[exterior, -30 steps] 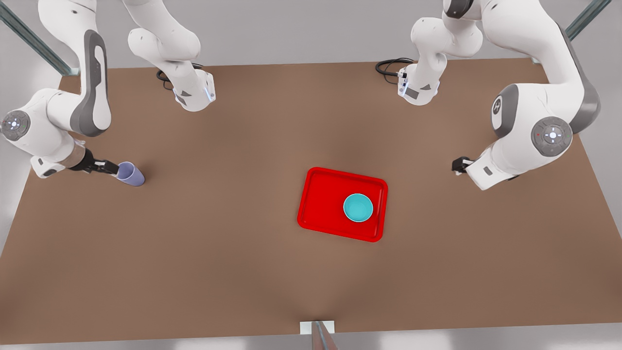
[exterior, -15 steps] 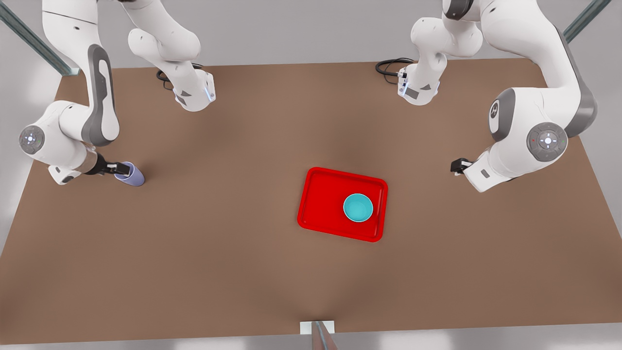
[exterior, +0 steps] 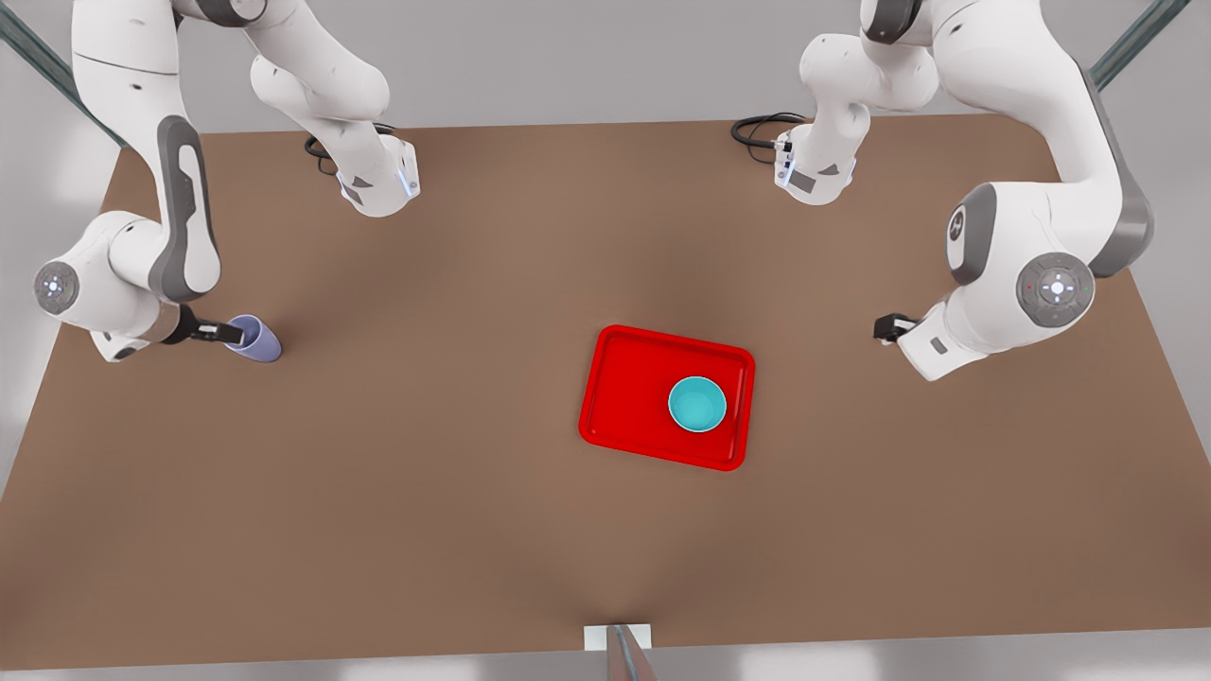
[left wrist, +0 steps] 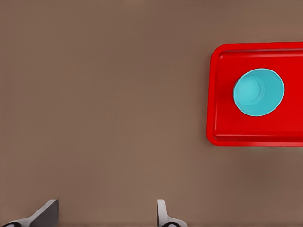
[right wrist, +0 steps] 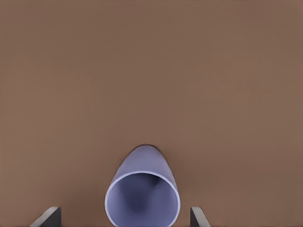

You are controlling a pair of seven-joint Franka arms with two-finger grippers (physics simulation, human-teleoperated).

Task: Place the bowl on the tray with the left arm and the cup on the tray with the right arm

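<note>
The lavender cup (exterior: 257,340) stands on the brown table at the front view's left, and its open mouth faces the right wrist camera (right wrist: 142,189). My right gripper (exterior: 232,333) is at the cup's rim and open. One finger stands on each side of the cup (right wrist: 124,217), and neither touches it. The teal bowl (exterior: 697,404) sits inside the red tray (exterior: 624,397) near the table's middle, toward the tray's end at the front view's right. My left gripper (exterior: 885,328) hovers open and empty at the front view's right, away from the tray (left wrist: 222,94) and bowl (left wrist: 258,92).
Both arm bases, with black cables (exterior: 757,128), stand at the table's far edge. A small white bracket (exterior: 618,636) sits at the near edge. Bare brown table lies between the cup and the tray.
The right arm's wrist and elbow have shifted around the cup, bringing the gripper level with its rim. The cup, bowl and tray have stayed put. The left arm has drifted slightly.
</note>
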